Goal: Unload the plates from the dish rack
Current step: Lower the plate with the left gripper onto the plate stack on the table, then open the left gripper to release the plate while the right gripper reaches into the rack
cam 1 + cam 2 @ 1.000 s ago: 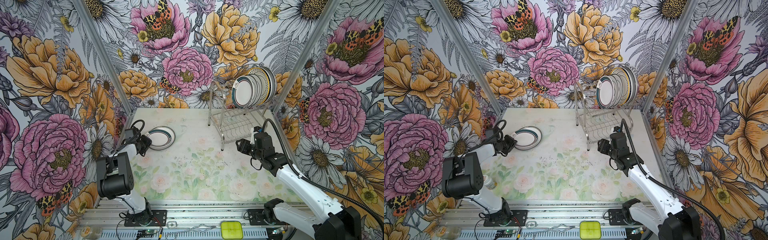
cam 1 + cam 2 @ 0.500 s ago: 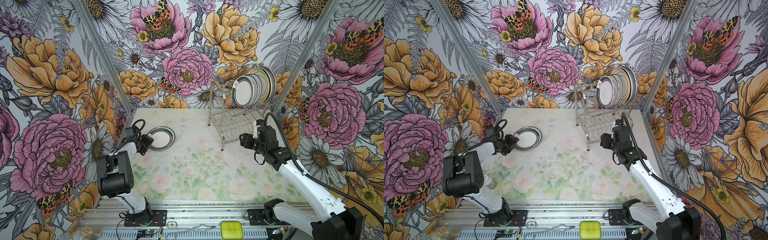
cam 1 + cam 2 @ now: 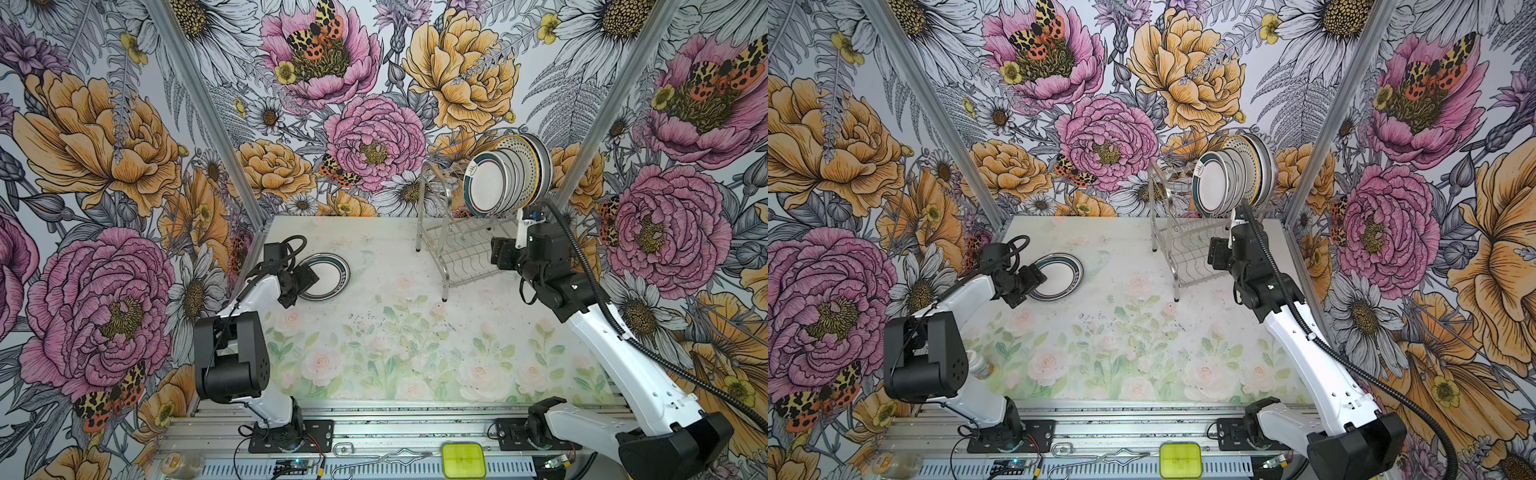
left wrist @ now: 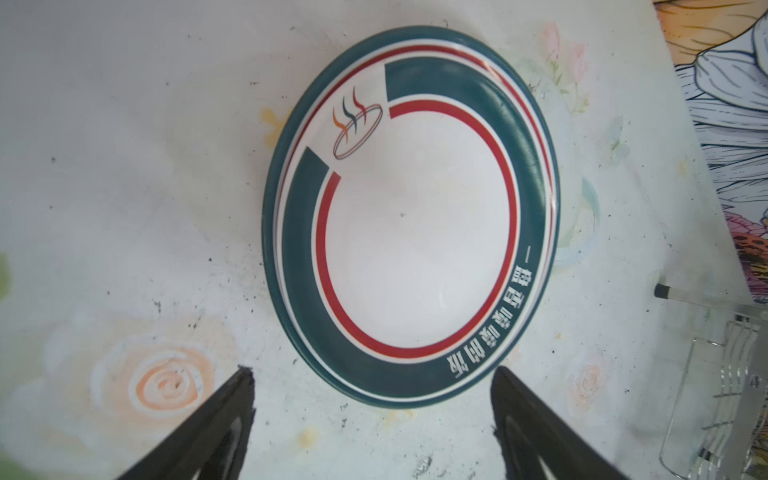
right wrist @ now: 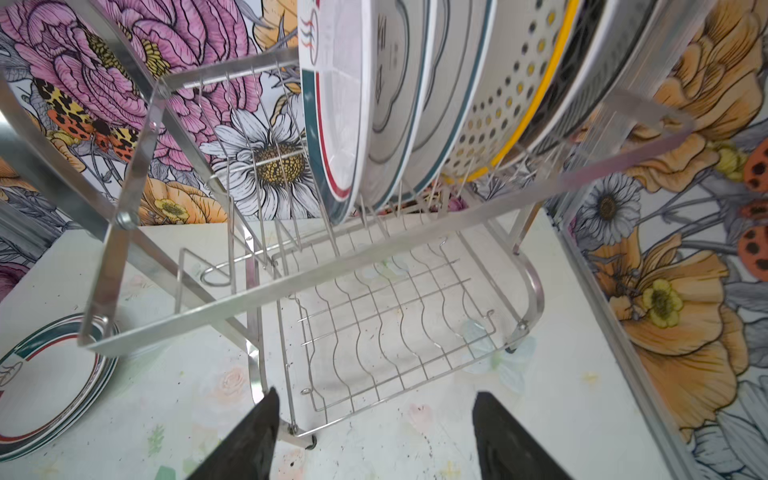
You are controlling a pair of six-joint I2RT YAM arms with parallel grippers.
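Left end effector (image 3: 311,277): jaws apart, empty; teal-rimmed plate (image 3: 328,276) flat on counter (image 3: 395,332), just beside at 3 o'clock.
Right end effector (image 3: 496,253): jaws apart, empty; racked plates (image 3: 505,180) at 12 o'clock in dish rack (image 3: 457,257).

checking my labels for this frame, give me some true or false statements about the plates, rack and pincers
1. A teal-rimmed plate lies flat on the table. True.
2. The left pincer is shut on it. False: its jaws stand open.
3. Plates stand on edge in the dish rack, upper level. True.
4. The rack's lower shelf holds a plate. False: it is bare.
5. The right pincer grips a plate. False: open, holding nothing.
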